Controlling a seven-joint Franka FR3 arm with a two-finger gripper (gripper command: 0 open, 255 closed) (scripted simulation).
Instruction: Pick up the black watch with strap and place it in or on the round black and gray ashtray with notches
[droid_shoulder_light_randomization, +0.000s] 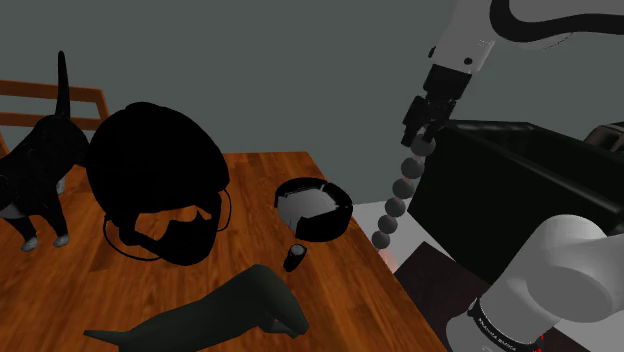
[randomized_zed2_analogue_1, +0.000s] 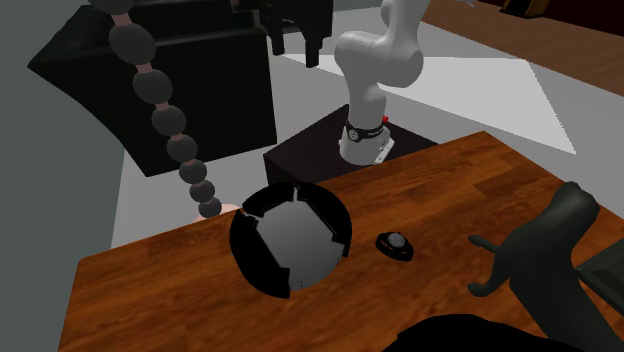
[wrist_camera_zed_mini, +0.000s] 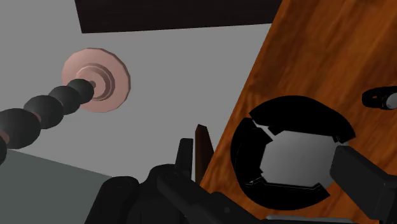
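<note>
The black watch (droid_shoulder_light_randomization: 294, 256) sits on the wooden table (droid_shoulder_light_randomization: 90, 290), just short of the round ashtray (droid_shoulder_light_randomization: 313, 208) and not touching it, so nothing has been placed. Past the ashtray, the gripper (droid_shoulder_light_randomization: 427, 125) hangs in the air off the table's edge, its jaws apart and empty, near a string of dark beads (droid_shoulder_light_randomization: 400, 195). By my reckoning the reach, the grasp and the drop are all left to do.
</note>
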